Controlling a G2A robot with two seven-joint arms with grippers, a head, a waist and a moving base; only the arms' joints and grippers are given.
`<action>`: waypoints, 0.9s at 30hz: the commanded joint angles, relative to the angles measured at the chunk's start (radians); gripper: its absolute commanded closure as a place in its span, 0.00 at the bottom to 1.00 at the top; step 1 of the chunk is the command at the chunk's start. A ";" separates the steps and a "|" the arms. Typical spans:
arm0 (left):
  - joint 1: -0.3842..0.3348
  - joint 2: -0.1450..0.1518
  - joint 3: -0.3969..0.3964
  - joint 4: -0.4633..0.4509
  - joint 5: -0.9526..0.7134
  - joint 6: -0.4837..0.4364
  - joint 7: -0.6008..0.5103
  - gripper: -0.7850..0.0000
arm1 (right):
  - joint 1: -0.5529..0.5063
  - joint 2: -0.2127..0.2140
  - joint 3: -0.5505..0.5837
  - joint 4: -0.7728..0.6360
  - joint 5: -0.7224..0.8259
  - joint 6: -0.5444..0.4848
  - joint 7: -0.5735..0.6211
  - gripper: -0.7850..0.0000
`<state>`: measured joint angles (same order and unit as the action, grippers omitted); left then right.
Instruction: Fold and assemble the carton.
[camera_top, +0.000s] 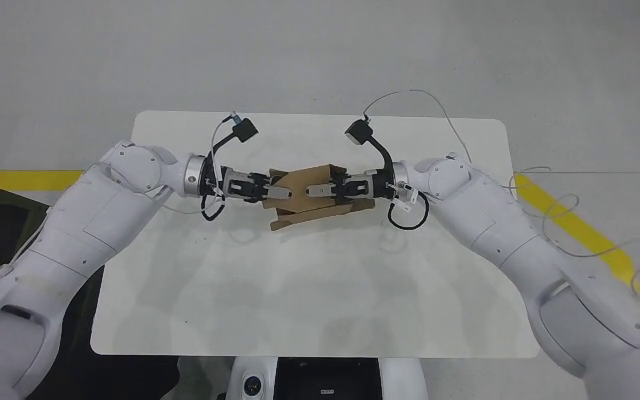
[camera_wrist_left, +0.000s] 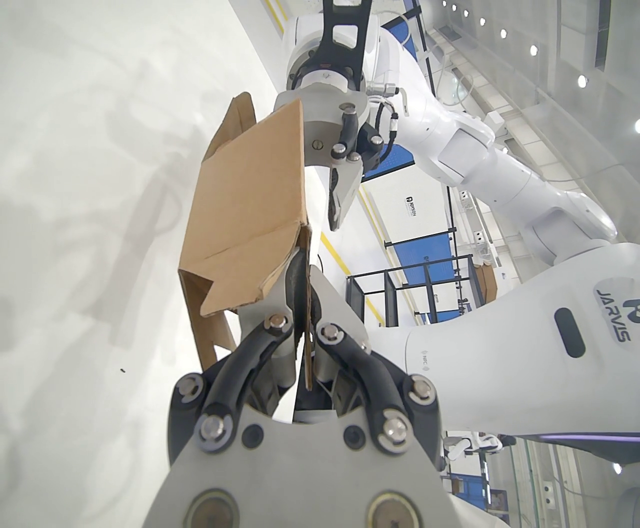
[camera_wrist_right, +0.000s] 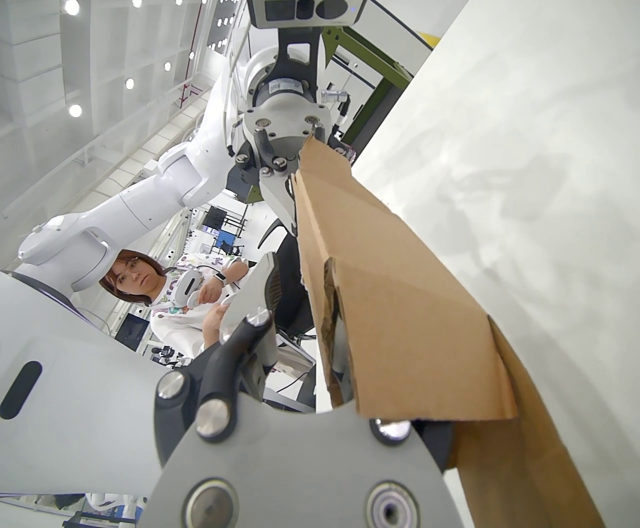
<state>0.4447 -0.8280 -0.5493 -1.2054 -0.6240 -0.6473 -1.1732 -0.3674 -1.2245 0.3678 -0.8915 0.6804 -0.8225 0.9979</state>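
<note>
Bright, even overhead light across the whole scene. The table (camera_top: 320, 300) reads near-white, with mild glare around the carton (camera_top: 310, 195). A faint, soft-edged shadow lies on the table just beside the carton. Round ceiling lamps (camera_wrist_right: 75, 110) far behind the carton blow out to white spots. Wrist views bend straight lines toward their edges.

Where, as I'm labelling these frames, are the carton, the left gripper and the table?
carton (camera_top: 310, 207), top view, its middle brown panel.
left gripper (camera_wrist_left: 300, 280), left wrist view, between its jaws, at the clamped carton edge.
table (camera_top: 300, 300), top view, bare white top.
</note>
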 joint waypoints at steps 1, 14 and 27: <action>-0.005 0.002 0.009 -0.001 0.000 -0.003 0.003 1.00 | 0.003 -0.001 -0.006 0.003 0.005 -0.002 -0.002 0.97; -0.029 0.013 0.043 0.001 -0.054 -0.004 0.004 0.00 | 0.015 -0.003 -0.030 0.021 0.025 -0.013 -0.013 1.00; -0.015 0.035 -0.004 -0.049 -0.211 0.089 -0.089 0.00 | 0.022 -0.019 -0.036 0.079 0.009 -0.059 -0.059 1.00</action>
<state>0.4259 -0.7949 -0.5463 -1.2513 -0.8181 -0.5696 -1.2516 -0.3448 -1.2427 0.3322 -0.8166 0.6905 -0.8790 0.9412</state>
